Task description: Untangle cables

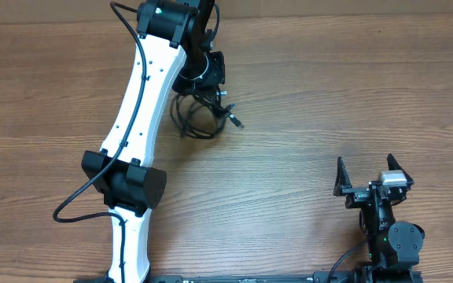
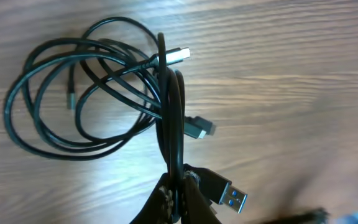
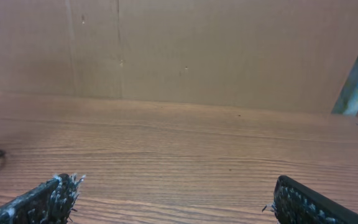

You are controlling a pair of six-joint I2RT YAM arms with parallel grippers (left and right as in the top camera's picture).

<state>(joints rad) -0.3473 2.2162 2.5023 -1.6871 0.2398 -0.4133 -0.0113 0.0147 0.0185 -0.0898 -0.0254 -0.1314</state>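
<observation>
Above the wood-grain table (image 1: 329, 94) hung the black cables (image 1: 197, 116) toward 11 o'clock from its centre, held as a loose coil with one plug (image 1: 237, 123) trailing out to 4 o'clock. On the left wrist camera the pinched strands ran from 6 to 12 o'clock, the loops bulged toward 9, and a blue USB plug (image 2: 230, 194) pointed to 4. The left gripper (image 2: 178, 194) was closed on those strands. The right gripper (image 1: 373, 174) sat at 5 o'clock, well apart, its fingers spread wide.

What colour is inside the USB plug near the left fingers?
USB plug: blue inside, clearest in the left wrist view.
</observation>
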